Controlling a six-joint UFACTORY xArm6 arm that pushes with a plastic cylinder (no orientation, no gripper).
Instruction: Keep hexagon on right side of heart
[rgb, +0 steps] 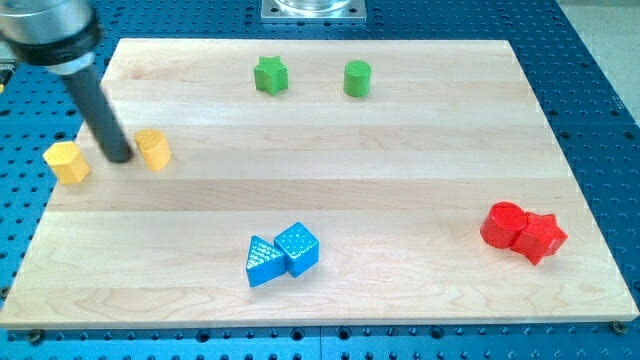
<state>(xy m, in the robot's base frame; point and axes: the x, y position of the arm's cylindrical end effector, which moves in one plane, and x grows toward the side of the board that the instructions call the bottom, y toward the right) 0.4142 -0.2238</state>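
Tip (119, 158) sits between yellow heart block (67, 162) and yellow hexagon block (153, 148); no end effector jaws. Off-centre push could spin hexagon leftward.

A rectangular board (400, 150) of pale wood with lengthwise grain fills most of the view. It lies flat on a blue metal table (600, 80) perforated with a regular grid of small holes, visible along all four edges. A grey metal mounting plate (313, 9) sits at the view's top centre. Lighting is even and diffuse, producing soft, short shadows.
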